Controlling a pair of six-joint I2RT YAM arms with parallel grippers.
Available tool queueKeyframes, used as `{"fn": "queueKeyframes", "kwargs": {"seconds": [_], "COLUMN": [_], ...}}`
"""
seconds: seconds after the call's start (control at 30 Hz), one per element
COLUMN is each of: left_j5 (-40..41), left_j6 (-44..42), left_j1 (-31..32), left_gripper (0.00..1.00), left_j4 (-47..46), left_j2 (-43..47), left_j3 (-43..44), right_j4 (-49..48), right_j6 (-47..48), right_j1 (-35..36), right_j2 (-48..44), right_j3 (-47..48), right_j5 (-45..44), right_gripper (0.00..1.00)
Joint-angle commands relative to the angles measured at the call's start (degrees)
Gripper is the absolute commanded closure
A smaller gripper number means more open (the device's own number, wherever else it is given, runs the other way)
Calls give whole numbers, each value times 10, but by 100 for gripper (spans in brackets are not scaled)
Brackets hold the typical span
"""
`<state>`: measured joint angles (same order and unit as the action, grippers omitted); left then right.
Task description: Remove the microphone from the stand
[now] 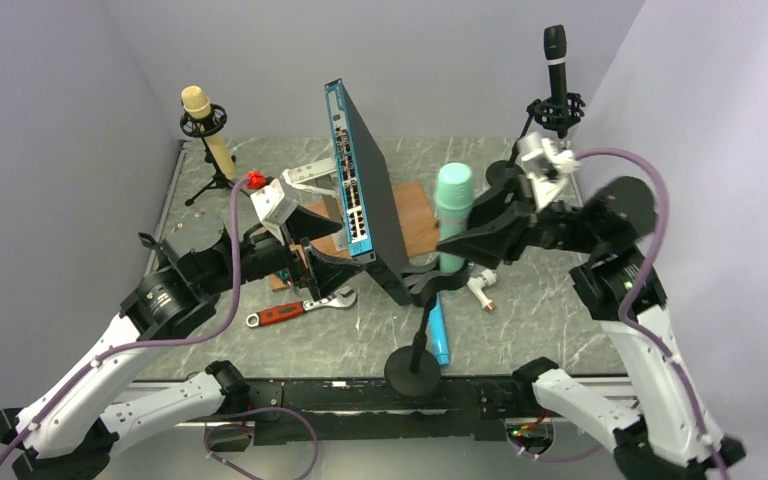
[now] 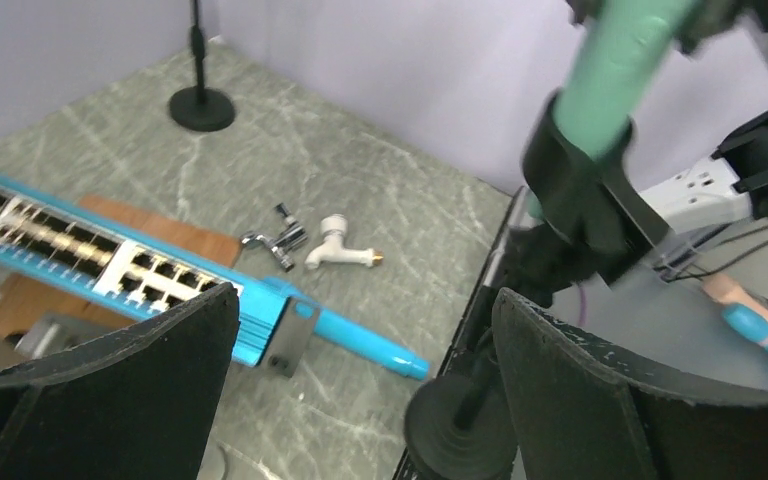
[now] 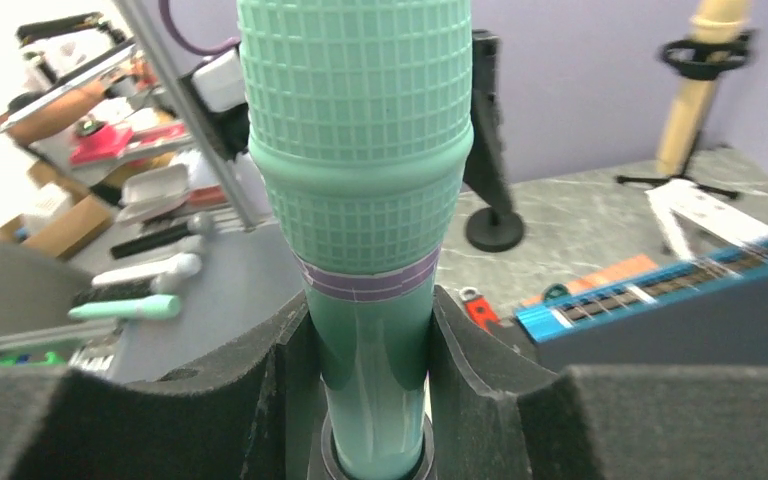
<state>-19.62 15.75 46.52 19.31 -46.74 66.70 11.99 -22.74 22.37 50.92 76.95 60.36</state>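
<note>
Currently the right gripper (image 3: 372, 390) is clamped on the mint-green, grid-textured microphone (image 3: 355, 150). Its black padded fingers (image 3: 280, 385) press the smooth handle from both sides, just below the purple band under the head. The microphone stands nearly upright near the middle of the grey marble-patterned table (image 1: 540, 320). Its lower end sits in the black clip (image 2: 580, 200) of the black stand with a round base (image 1: 412, 370). The left gripper (image 2: 365, 310) hangs with its jaws wide apart and nothing between them, close to the blue-faced network switch (image 1: 360, 190), which stands on edge. A red-handled adjustable wrench (image 1: 295, 308), a white plastic tap (image 1: 480, 290) and a bright blue cylinder (image 1: 440, 335) lie on the table near the stand's base.
</note>
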Motion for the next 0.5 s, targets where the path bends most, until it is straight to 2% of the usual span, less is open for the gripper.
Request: {"fn": "queueKeyframes", "kwargs": {"seconds": [0.0, 0.13, 0.27, 0.37, 0.47], "left_j5": [108, 192, 274, 269, 223], "left_j6": [-4, 12, 16, -1, -14], "left_j1": [1, 1, 0, 0, 0], "left_gripper": [1, 1, 1, 1, 1], "left_j4": [44, 90, 137, 136, 123], "left_j2": [32, 69, 136, 188, 213], "left_j3": [-1, -18, -44, -78, -111], "right_j4": [44, 35, 36, 19, 9], "right_j6": [107, 151, 193, 206, 221], "right_j1": [163, 237, 268, 273, 273], "right_j2": [53, 95, 140, 162, 184], "right_j3": [52, 63, 78, 82, 95], "right_j5": [-169, -247, -279, -276, -269], "right_gripper": [100, 100, 100, 100, 100]}}
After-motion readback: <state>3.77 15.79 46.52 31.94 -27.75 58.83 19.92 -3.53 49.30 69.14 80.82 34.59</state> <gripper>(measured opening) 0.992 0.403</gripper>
